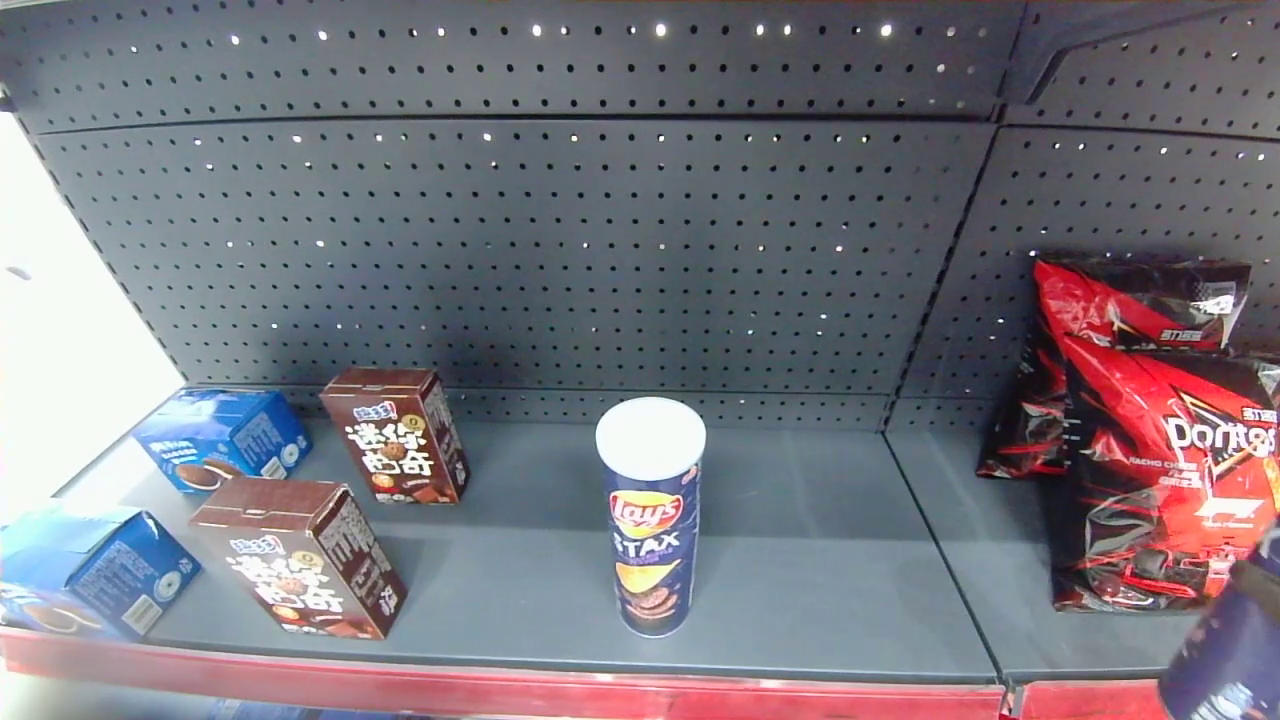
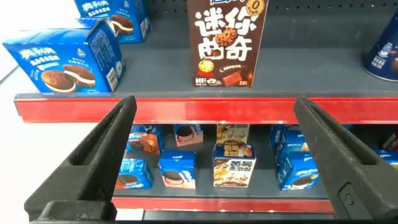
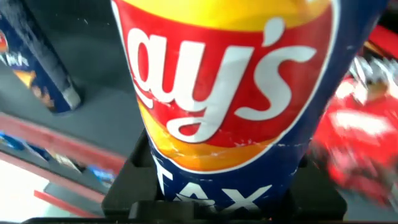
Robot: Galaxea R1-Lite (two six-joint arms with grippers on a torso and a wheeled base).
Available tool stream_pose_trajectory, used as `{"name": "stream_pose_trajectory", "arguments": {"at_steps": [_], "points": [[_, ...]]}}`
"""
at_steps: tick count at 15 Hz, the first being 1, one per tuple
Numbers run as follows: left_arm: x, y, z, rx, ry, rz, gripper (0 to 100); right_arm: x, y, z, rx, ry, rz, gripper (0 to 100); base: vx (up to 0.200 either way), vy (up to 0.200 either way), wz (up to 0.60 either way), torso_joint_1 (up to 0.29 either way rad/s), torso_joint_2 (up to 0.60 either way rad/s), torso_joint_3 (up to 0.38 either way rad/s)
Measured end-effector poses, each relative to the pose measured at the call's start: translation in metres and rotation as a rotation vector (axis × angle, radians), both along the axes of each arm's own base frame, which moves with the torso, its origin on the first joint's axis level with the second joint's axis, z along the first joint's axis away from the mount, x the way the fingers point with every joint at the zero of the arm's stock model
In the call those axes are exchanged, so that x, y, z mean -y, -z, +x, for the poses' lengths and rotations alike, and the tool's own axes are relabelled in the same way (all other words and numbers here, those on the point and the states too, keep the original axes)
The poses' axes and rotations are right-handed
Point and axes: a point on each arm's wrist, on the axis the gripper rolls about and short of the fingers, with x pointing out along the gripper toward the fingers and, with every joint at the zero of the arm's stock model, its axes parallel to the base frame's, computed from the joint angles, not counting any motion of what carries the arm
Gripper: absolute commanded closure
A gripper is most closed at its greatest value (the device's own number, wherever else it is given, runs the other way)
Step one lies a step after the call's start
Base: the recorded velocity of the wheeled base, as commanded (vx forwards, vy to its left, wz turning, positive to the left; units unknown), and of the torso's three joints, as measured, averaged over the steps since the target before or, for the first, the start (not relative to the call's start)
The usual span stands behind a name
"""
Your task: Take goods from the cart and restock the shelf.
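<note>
Held can: chip can (image 3: 224, 93) sits between the right gripper (image 3: 221, 193) jaws, whose black parts close against its lower wall on both sides.
Held can in head view: dark blue body (image 1: 1225, 640) at 4 o'clock from the standing can, low against the red front edge (image 1: 500, 690), not resting on the shelf (image 1: 820, 560).
Left gripper: left gripper (image 2: 211, 162) jaws spread wide with nothing between them, facing the red front edge from just outside it.
Standing can: upright at mid shelf (image 1: 651, 515), white lid on top; the right wrist view catches its lower part (image 3: 37, 62) beyond the held can, well apart from it.
Brown boxes: rear one (image 1: 398, 435) at 10 o'clock from the standing can, front one (image 1: 300, 555) at 8 o'clock, both upright.
Blue boxes: rear one (image 1: 222, 438) at 9 o'clock from the rear brown box, front one (image 1: 85, 570) at 9 o'clock from the front brown box, by the edge.
Chip bags: front red bag (image 1: 1165, 480) at 3 o'clock from the standing can, back red bag (image 1: 1120, 330) leaning on the perforated panel behind it.
Left wrist view adds: lower shelf goods (image 2: 233, 165), small boxes in a row beneath the red edge, framed between the open jaws.
Right wrist view adds: contact of jaws and held can seen close.
</note>
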Motion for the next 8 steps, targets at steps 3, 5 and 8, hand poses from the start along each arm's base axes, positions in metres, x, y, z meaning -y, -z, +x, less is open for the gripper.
{"name": "stream_pose_trajectory", "arguments": {"at_steps": [3,5,8], "points": [[0.000,0.000,0.000,0.000,0.000,0.000,0,-0.017,-0.002,0.055,0.034,-0.095,0.019,100,0.000,0.000,0.00,0.000,0.00,0.000],[0.000,0.000,0.000,0.000,0.000,0.000,0,-0.032,0.003,0.082,0.040,-0.193,0.028,100,0.000,0.000,0.00,0.000,0.00,0.000],[0.000,0.000,0.000,-0.001,0.000,0.000,0,-0.057,0.013,0.113,0.026,-0.301,0.030,100,0.000,0.000,0.00,0.000,0.00,0.000]]}}
